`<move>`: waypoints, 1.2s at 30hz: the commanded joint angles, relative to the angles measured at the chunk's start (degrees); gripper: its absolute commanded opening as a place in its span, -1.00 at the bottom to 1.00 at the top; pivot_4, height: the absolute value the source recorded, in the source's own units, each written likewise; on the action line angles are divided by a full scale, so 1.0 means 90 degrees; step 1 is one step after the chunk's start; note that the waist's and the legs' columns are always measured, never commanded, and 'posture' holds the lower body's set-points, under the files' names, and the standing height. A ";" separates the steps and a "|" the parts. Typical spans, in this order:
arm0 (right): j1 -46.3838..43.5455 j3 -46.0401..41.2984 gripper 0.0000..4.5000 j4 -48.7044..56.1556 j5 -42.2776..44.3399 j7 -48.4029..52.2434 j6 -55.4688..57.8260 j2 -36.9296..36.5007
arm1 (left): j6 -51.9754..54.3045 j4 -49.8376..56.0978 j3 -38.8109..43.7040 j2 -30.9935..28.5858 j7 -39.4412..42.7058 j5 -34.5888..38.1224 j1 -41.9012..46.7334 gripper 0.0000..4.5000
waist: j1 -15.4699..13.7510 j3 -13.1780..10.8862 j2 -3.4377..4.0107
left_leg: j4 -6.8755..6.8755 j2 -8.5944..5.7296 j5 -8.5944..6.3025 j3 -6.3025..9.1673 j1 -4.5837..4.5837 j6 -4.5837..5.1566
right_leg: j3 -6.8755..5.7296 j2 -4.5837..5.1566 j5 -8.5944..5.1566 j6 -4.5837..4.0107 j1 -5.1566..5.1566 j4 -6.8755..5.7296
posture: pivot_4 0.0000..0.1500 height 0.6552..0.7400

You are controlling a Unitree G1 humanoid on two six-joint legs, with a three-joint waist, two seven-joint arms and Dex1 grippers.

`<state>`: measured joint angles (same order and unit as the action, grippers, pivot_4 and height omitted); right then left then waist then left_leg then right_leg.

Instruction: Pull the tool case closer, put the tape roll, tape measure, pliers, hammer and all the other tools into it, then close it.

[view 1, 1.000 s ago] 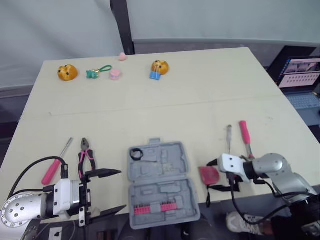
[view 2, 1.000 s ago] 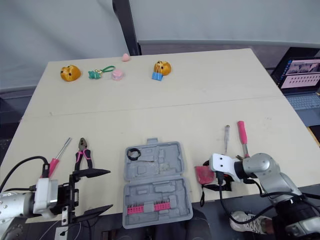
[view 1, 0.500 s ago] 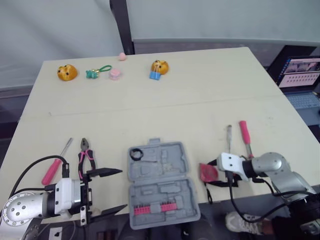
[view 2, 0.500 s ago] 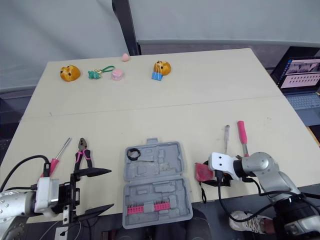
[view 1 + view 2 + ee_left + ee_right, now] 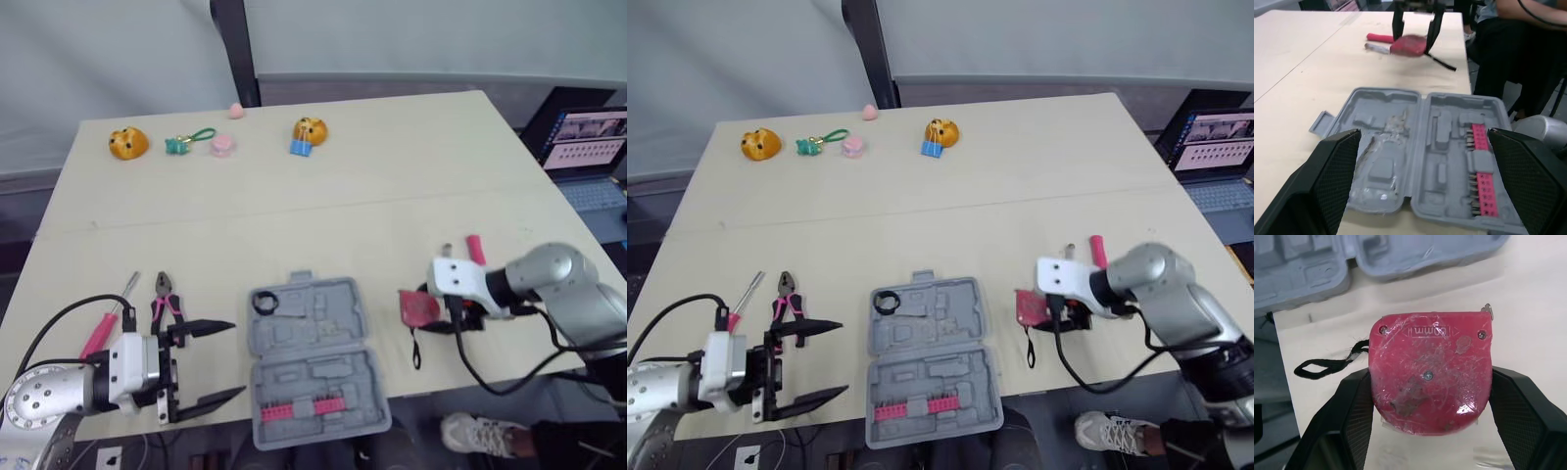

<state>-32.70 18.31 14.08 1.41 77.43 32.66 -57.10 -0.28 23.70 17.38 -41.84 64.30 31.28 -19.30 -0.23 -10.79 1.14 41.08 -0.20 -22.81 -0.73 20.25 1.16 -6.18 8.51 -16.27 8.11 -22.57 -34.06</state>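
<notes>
Front-left corner of the beige table [image 5: 343,215]: a pink-handled screwdriver [image 5: 101,331] and pink-handled pliers [image 5: 167,299] lie side by side outside the case, close to the left gripper.
Left gripper [image 5: 238,357]: its black fingers are spread wide and hold nothing; it sits at the front edge just left of the case, pointing toward it.
Grey plastic tool case [image 5: 313,357]: it lies open and flat at the middle of the front edge. Most moulded hollows are bare, and a strip of pink bits [image 5: 299,409] sits in the near half.
Black tape roll [image 5: 265,302]: a small ring seated in the far-left corner of the case's far half.
Red tape measure [image 5: 418,305]: it is just off the case's right side and apart from it, with its black wrist loop [image 5: 415,345] trailing toward the front edge. It is clear of the table.
Right gripper [image 5: 1429,382]: its fingers are clamped on the two flanks of the tape measure.
Right of the case: a pink-handled tool [image 5: 473,247] and a slim metal tool [image 5: 447,251] lie partly hidden behind the right arm. Which one is the hammer I cannot tell.
Far edge: small toys and trinkets [image 5: 223,145], no part of the job.
Done, by my reading: the case is pulled near and the tape roll is stowed.
Left to do: seat the tape measure, load the pliers, the screwdriver and the two right-hand tools, then shut the lid.
</notes>
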 commanded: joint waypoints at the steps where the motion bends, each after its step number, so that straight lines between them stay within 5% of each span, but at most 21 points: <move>1: -0.0702 0.0527 0.31 0.0457 -0.0224 0.0273 0.1075 -0.0011 | 0.0009 -0.0037 0.0058 -0.0004 0.0026 0.0075 0.0029 1.00 | 0.0038 0.0000 0.0000 | -0.0002 0.0000 0.0000 0.0003 0.0006 0.0000 | -0.0003 0.0000 0.0000 0.0000 -0.0001 -0.0002 | 1.00 0.42; 15: -0.3165 0.2958 0.31 0.0156 -0.0831 0.0285 0.2964 0.1306 | -0.0273 -0.0844 0.0602 0.0066 0.0370 0.0129 -0.0001 1.00 | 0.0072 0.0000 0.0000 | -0.0003 -0.0004 -0.0004 0.0007 0.0017 -0.0003 | -0.0015 0.0002 0.0001 0.0003 -0.0012 -0.0002 | 1.00 0.42; 36: -0.3625 0.3872 0.31 -0.2202 -0.1528 -0.0144 0.1965 0.3127 | -0.0575 -0.1013 0.0429 0.0084 0.0467 -0.0054 0.0030 1.00 | 0.0241 0.0000 0.0000 | -0.0002 -0.0004 -0.0002 -0.0002 0.0018 -0.0006 | -0.0031 0.0003 0.0000 0.0000 -0.0030 -0.0030 | 1.00 0.42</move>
<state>-64.27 53.58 -5.98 -11.38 76.43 51.35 -29.33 -4.52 12.85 20.99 -41.16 68.40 30.92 -18.55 1.95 -10.79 1.14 41.06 -0.24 -22.83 -0.76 20.41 1.11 -6.46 8.54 -16.27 8.11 -22.85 -34.35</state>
